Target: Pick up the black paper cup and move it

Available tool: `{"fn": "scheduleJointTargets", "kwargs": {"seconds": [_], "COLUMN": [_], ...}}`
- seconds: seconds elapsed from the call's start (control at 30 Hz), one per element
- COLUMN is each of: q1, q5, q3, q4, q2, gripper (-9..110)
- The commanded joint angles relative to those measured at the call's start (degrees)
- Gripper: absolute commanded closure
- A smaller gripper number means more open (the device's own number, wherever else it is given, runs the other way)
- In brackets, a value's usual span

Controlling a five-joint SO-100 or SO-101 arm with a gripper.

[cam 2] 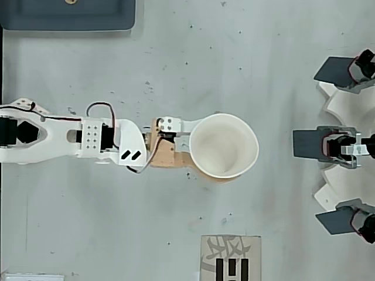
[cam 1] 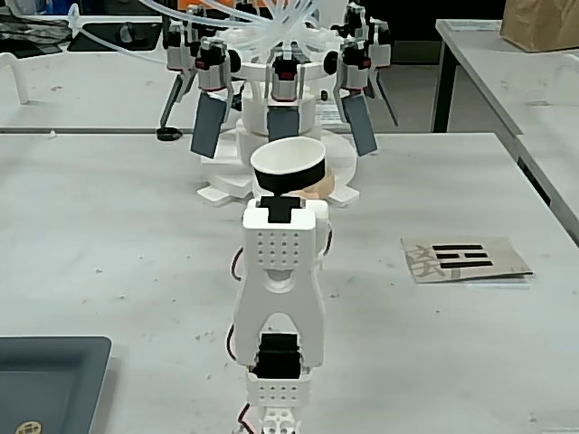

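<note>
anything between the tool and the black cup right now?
Nothing visible. The tool is already closed around the black paper cup, upright with its open mouth facing up. Ahead of it, to the right in the overhead view, stands a white fixture with dark paddles, with bare table in between.

Dark tray point(cam 2: 67, 22), printed card point(cam 2: 230, 257), white multi-arm device point(cam 1: 280, 99) on table point(cam 2: 176, 58).

I work in a robotics lab: on the far part of my grey table point(cam 1: 109, 235) stands a white machine point(cam 1: 280, 108) with clear tubes point(cam 1: 226, 23).
</note>
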Motion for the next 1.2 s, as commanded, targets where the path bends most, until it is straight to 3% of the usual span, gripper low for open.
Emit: {"fn": "scheduleJointTargets", "kwargs": {"seconds": [0.0,0.73,1.17], "q1": [0.6,0.7,0.0], "q5": [-0.4,0.3,1.5], "q3": [-6.8,-34.4,-36.7], "q4": [0.7,10.5,12.5], "q2": [-1.0,-17.1,-18.5], "gripper": [91,91,92]}}
